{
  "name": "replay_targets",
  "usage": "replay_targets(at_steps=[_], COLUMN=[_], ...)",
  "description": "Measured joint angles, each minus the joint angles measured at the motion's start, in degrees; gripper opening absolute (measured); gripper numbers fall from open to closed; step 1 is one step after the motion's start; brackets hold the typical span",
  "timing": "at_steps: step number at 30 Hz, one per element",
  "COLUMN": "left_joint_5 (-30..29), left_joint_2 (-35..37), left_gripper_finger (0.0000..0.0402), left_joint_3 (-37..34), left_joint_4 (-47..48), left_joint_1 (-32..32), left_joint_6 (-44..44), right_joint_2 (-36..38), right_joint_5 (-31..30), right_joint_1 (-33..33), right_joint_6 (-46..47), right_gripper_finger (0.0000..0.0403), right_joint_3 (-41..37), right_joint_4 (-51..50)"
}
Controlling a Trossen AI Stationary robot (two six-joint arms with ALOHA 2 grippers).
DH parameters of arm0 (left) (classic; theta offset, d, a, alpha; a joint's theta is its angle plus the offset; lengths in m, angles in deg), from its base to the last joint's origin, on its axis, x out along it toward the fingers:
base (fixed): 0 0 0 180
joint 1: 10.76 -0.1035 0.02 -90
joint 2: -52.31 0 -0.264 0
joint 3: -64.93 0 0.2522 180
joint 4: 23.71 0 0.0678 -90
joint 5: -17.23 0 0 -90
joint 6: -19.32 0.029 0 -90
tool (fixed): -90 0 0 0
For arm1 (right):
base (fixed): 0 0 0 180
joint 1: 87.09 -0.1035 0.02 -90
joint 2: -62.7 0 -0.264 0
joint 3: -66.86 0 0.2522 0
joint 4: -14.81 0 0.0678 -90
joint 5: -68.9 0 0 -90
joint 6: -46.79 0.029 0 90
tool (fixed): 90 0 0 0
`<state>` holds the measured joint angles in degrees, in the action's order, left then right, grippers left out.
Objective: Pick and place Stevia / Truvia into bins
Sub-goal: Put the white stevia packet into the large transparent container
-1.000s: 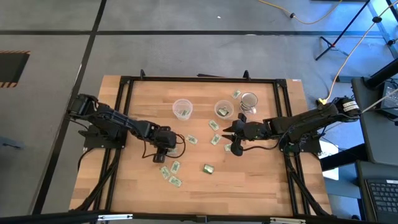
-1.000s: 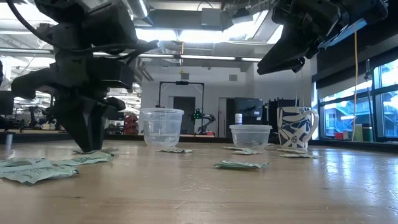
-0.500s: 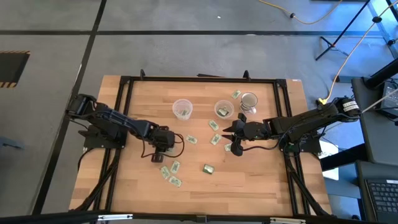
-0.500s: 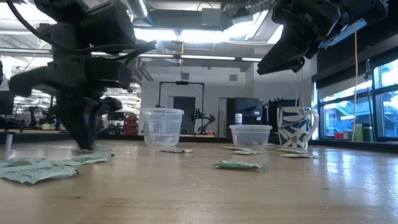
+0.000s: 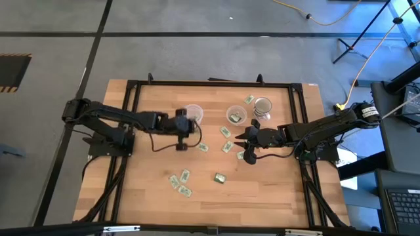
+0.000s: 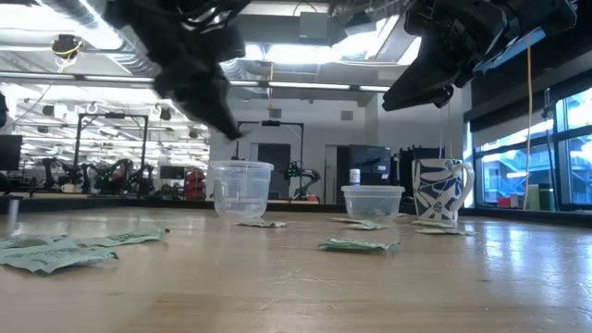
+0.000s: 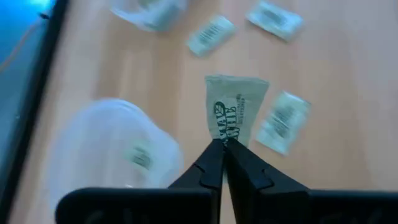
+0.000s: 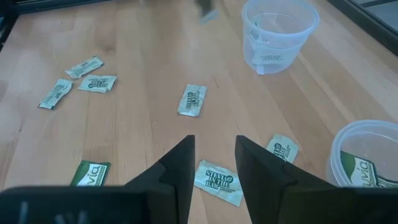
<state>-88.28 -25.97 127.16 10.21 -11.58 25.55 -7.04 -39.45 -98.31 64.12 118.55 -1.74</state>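
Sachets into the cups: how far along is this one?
Early. Each of the two clear cups holds at least one packet. The left gripper is pinching a sachet beside the left cup. The right gripper hangs open over loose sachets. Roughly ten remain on the table.

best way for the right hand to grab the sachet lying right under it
A guess: take the sachet across its narrow width, coming straight down. It lies flat on the table, clear of neighbours, directly between the open fingers of the right hand.

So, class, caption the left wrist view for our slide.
Left gripper pinches a Stevia sachet beside a clear cup.
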Motion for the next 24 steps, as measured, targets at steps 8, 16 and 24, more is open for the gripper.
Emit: replay_targets(at_steps=[8,16,24], left_joint_5=[0.0,3.0,5.6], left_joint_2=[-0.3,-1.8,-2.8], left_gripper_finger=[0.0008,0.0012,0.0020], left_joint_3=[0.2,-0.5,-0.5], left_joint_4=[-1.2,-1.3,-0.7], left_joint_1=[-10.3,-15.5,-17.2], left_joint_6=[1.9,1.9,1.6], right_joint_2=[0.0,0.0,0.0], right_joint_5=[0.0,0.0,0.0], right_joint_1=[0.0,0.0,0.0], right_joint_6=[0.0,-1.0,-1.1], right_gripper_finger=[0.0118,0.0118,0.0118], right_joint_3=[0.0,0.0,0.0], right_joint_4=[0.0,0.0,0.0])
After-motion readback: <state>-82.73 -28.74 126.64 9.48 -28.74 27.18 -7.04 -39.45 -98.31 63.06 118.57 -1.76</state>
